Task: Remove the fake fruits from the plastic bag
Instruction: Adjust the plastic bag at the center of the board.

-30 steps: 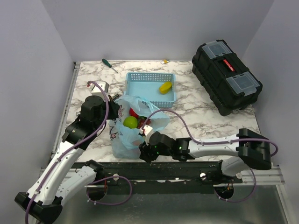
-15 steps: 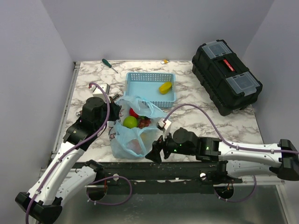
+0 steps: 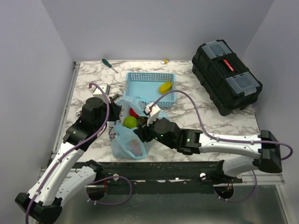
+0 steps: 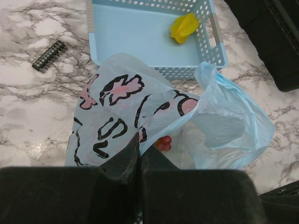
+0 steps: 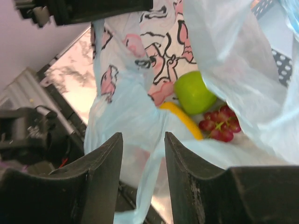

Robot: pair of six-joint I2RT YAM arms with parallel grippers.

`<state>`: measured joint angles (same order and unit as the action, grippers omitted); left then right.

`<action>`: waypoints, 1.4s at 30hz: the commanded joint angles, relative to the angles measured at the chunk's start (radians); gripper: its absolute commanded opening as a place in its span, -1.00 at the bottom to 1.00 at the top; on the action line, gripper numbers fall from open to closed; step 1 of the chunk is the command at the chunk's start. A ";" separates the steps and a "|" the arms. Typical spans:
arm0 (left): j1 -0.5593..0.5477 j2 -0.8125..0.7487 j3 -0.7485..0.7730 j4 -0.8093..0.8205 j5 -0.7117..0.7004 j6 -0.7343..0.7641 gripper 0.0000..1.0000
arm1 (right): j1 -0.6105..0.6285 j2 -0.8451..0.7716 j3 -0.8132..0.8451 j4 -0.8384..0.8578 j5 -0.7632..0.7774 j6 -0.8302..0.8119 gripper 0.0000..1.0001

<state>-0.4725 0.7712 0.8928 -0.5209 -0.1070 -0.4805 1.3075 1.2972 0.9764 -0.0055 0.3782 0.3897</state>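
The bag (image 3: 122, 142) is seen crumpled on the marble surface (image 3: 140, 66), just in front of the basket (image 3: 145, 84), with its mouth turned upward and open. The left fingers (image 4: 127, 163) are pressed together on a fold of the printed side, so that the film is pinched between them. The right fingers (image 5: 110, 168) are held moderately apart at the near side of the bag. Pale film is visible through their gap, but whether it is touched cannot be told.

Inside the bag an apple (image 5: 194, 93) is visible, with a yellow fruit (image 5: 183, 120) just below it and red grapes (image 5: 217, 123) beside both. From above, a red fruit (image 3: 134, 113) is seen just behind the apple. A second yellow fruit (image 4: 183, 27) is found in the far right corner of the basket, outside the bag.

A small black strip (image 4: 48, 56) is seen on the surface left of the basket. A black toolbox (image 3: 226, 77) is placed well apart to the right, and a screwdriver (image 3: 110, 65) lies near the far edge.
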 commanded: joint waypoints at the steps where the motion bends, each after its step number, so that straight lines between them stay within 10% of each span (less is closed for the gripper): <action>1: 0.005 -0.018 -0.006 -0.010 0.041 -0.013 -1.00 | -0.014 0.163 0.114 0.106 0.107 -0.105 -0.15; 9: 0.005 -0.038 -0.029 -0.002 0.055 -0.030 -1.00 | -0.038 0.392 0.155 0.095 0.230 -0.140 -0.31; 24: 0.005 -0.024 -0.179 0.033 0.107 -0.095 -1.00 | -0.028 0.320 -0.138 0.090 0.092 0.046 -0.37; 42: 0.005 -0.094 -0.069 -0.038 0.196 -0.070 -1.00 | -0.031 0.234 -0.021 0.045 0.018 0.080 0.16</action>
<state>-0.4725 0.6983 0.7376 -0.5442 0.0200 -0.5671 1.2713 1.5425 0.9146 0.0551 0.4217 0.4709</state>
